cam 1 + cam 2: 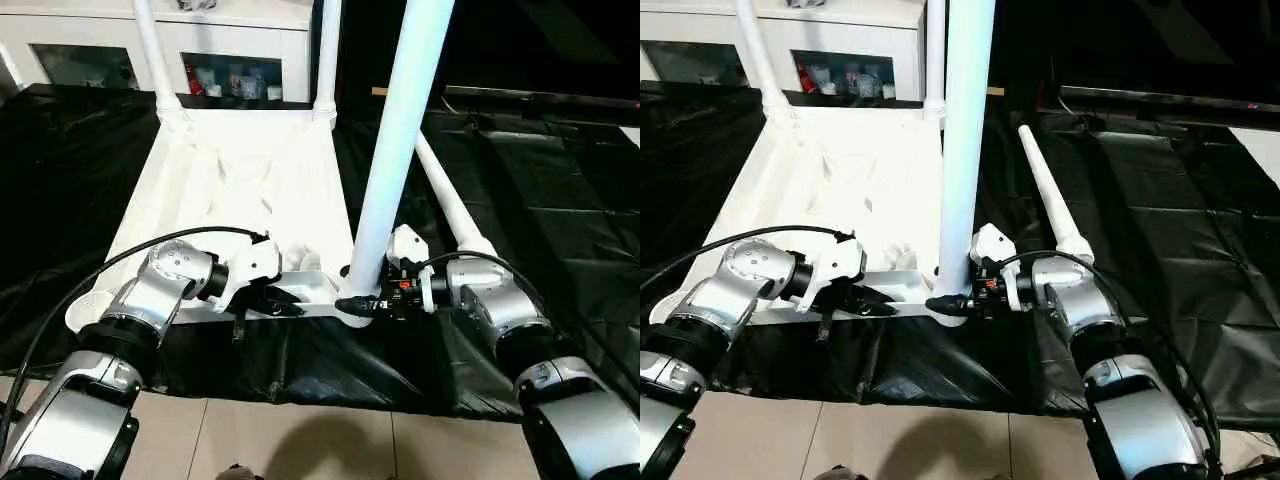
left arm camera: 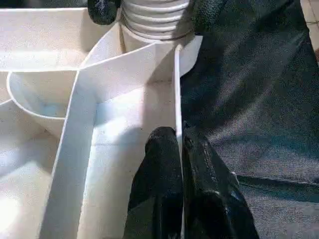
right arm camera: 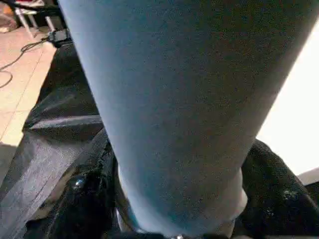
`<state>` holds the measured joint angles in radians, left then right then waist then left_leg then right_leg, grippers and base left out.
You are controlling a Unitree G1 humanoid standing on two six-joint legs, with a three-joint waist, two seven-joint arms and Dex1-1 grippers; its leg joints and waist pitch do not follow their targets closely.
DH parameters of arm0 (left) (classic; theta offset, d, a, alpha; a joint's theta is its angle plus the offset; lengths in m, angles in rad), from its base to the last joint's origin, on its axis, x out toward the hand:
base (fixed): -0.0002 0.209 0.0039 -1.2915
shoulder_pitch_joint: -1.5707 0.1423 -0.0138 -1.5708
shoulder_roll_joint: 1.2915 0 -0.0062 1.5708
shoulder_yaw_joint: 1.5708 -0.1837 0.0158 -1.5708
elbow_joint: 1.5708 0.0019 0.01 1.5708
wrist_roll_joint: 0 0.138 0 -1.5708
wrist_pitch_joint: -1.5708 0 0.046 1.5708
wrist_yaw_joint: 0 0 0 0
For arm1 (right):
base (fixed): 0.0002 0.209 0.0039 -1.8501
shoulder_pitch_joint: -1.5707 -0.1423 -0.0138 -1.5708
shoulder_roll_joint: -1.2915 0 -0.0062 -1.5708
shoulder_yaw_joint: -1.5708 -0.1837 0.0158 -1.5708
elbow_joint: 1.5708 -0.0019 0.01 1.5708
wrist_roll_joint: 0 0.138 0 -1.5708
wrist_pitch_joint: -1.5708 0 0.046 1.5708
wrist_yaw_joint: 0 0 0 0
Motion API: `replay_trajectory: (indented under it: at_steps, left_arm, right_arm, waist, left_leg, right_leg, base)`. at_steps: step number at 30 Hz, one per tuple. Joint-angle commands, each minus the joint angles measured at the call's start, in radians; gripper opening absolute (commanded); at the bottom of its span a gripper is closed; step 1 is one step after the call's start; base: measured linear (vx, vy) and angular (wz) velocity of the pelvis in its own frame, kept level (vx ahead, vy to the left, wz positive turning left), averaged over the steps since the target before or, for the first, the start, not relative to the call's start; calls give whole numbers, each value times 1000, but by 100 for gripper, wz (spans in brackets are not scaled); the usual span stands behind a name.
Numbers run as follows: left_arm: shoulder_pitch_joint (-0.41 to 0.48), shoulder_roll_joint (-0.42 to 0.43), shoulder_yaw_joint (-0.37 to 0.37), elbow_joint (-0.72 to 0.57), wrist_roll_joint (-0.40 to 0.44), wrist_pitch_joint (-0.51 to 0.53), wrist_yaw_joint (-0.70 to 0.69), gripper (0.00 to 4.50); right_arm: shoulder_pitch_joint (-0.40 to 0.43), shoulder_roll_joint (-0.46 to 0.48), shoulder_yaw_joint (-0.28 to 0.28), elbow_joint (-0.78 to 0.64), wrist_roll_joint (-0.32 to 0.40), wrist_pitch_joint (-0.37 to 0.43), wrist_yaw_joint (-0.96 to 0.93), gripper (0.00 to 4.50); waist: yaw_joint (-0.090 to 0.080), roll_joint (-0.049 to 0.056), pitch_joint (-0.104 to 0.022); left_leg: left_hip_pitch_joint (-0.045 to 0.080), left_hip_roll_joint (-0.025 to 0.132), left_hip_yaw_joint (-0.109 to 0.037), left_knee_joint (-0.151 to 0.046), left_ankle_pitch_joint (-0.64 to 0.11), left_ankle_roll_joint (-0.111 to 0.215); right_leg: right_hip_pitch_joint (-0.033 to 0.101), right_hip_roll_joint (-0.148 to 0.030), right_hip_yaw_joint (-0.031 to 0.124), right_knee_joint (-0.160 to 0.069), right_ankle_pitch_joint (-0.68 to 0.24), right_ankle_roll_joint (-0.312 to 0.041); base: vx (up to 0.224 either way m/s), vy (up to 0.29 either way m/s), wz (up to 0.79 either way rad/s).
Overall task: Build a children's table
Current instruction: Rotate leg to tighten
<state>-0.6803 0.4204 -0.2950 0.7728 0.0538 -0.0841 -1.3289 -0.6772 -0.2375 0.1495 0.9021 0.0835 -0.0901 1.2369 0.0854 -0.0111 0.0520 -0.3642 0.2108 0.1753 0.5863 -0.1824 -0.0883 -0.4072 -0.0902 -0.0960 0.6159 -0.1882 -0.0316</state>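
We see the white tabletop (image 1: 230,190) lying upside down on the black sheet (image 1: 540,190) that covers the floor; two legs (image 1: 152,50) stand upright in its far corner sockets, and a fourth leg (image 1: 448,195) lies loose on the sheet to the right of the tabletop, near our right forearm.

Our left gripper (image 2: 180,149) is at the near edge of the tabletop; its two black fingers (image 2: 159,189) are closed almost together on the thin raised rim (image 2: 176,94), one finger inside the rim and one outside, with the wall pinched between them; this grip sits on the near rim, to the left of the near right corner socket.

Our right gripper (image 1: 360,303) is at that near right corner; the third leg (image 1: 400,130) rises upright from the socket (image 1: 352,312) there, and the fingers are closed around its base, one black finger (image 3: 84,199) on each side of the tube and touching it; in the left wrist view the ribbed end of this leg (image 2: 154,20) sits at the corner socket with the right fingers (image 2: 102,10) on either side.

A white cabinet (image 1: 250,40) with glass doors stands beyond the far edge of the sheet; pale floor tiles (image 1: 300,440) show nearest us.
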Motion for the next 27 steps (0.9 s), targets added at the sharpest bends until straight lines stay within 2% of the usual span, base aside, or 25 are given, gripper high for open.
replay_trajectory:
  at_steps: [1, 2, 3, 4, 5, 6, 7, 9, 10, 12, 15, 16, 17, 19, 21, 24, 27]
  left_arm:
    - [-28, -43, -12, 32, 19, 44, 73, 0]
    - [-41, -60, -2, 48, 23, 61, 117, 0]
    - [-59, -87, 12, 68, 27, 85, 185, 0]
    - [-72, -117, 25, 82, 27, 109, 247, 0]
    - [-80, -140, 33, 89, 27, 124, 292, 0]
    - [-84, -155, 38, 92, 28, 133, 319, 0]
    - [-89, -176, 43, 92, 29, 148, 358, 0]
    - [-91, -191, 45, 91, 31, 157, 385, 0]
    - [-92, -227, 48, 85, 34, 170, 435, 0]
    - [-91, -243, 47, 82, 36, 174, 453, 0]
    - [-86, -272, 39, 79, 46, 171, 479, 0]
    - [-86, -278, 37, 83, 51, 170, 486, 0]
    - [-87, -280, 36, 84, 53, 171, 489, 0]
    - [-80, -273, 32, 79, 58, 161, 479, 0]
    - [-75, -266, 32, 74, 55, 154, 465, 0]
    - [-57, -233, 25, 53, 48, 119, 394, 0]
    - [-43, -211, 19, 41, 42, 71, 338, 0]
  right_arm:
    - [15, 35, -9, 3, -12, 23, -130, 275]
    - [20, 50, -11, 11, -27, 23, -193, 275]
    - [25, 74, -18, 29, -47, 18, -295, 275]
    - [25, 104, -39, 53, -48, 28, -397, 275]
    - [23, 130, -59, 70, -40, 40, -470, 274]
    - [22, 147, -73, 81, -34, 48, -514, 274]
    - [18, 169, -86, 96, -31, 57, -578, 274]
    - [16, 183, -93, 106, -31, 63, -622, 274]
    - [10, 221, -97, 127, -37, 59, -709, 274]
    - [8, 239, -97, 131, -41, 59, -745, 274]
    - [-3, 282, -98, 146, -47, 49, -804, 274]
    - [-6, 292, -95, 147, -57, 33, -816, 309]
    - [-8, 296, -95, 148, -62, 28, -822, 330]
    - [-14, 307, -122, 143, -36, 22, -796, 347]
    - [-15, 303, -123, 139, -33, 16, -775, 363]
    - [-7, 264, -93, 116, -42, -21, -699, 391]
    - [6, 238, -79, 85, -30, -33, -613, 391]
  waist:
    - [-7, 5, -65]
    - [-10, 3, -59]
    - [-12, 3, -57]
    - [-17, 2, -51]
    - [-25, -2, -51]
    - [-28, -2, -52]
    - [-35, -3, -53]
    - [-41, -3, -55]
    - [-44, 3, -55]
    - [-49, -1, -54]
    - [-53, 0, -55]
    - [-55, 6, -55]
    - [-55, 4, -55]
    - [-56, 5, -56]
    - [-55, 7, -56]
    - [-57, 5, -57]
    - [-57, 3, -58]
  left_leg:
    - [8, 28, 4, -66, -168, 65]
    - [12, 27, 2, -71, -213, 43]
    - [14, 25, 3, -71, -234, 32]
    - [22, 22, -4, -76, -282, -1]
    - [23, 20, -6, -77, -303, -11]
    - [23, 19, -8, -77, -307, -11]
    - [19, 18, -9, -77, -300, -4]
    - [16, 18, -9, -77, -290, 5]
    - [18, 18, -8, -76, -294, 8]
    - [18, 16, -7, -76, -300, 15]
    - [14, 15, -8, -76, -300, 23]
    - [16, 16, -7, -76, -309, 24]
    - [14, 16, -8, -76, -310, 24]
    - [14, 15, -7, -76, -315, 30]
    - [14, 16, -8, -77, -317, 33]
    - [9, 16, -9, -78, -310, 37]
    - [6, 17, -8, -77, -294, 50]
  right_leg:
    - [60, -56, 55, -63, -118, -247]
    - [55, -58, 54, -75, -216, -224]
    - [54, -59, 55, -82, -268, -209]
    - [51, -63, 56, -94, -392, -170]
    - [50, -64, 55, -101, -456, -143]
    - [50, -64, 54, -103, -473, -136]
    - [51, -64, 53, -107, -479, -126]
    - [50, -61, 52, -108, -459, -126]
    - [47, -61, 53, -107, -446, -131]
    - [46, -58, 52, -109, -438, -135]
    - [48, -57, 51, -108, -430, -136]
    - [44, -57, 52, -110, -420, -139]
    - [45, -57, 52, -108, -415, -140]
    - [46, -56, 53, -108, -405, -144]
    - [47, -57, 53, -107, -401, -148]
    - [51, -58, 53, -105, -388, -152]
    - [55, -58, 53, -102, -363, -158]
  base:
    - [0, 0, 0]
    - [0, 0, 0]
    - [0, 0, 0]
    - [0, 0, 0]
    - [0, 0, 0]
    - [0, 0, 0]
    - [0, 0, 0]
    - [0, 0, 0]
    - [0, 0, 0]
    - [0, 0, 0]
    - [0, 0, 0]
    - [0, 0, 0]
    - [0, 0, 0]
    - [0, 0, 0]
    - [0, 0, 0]
    - [0, 0, 0]
    - [0, 0, 0]
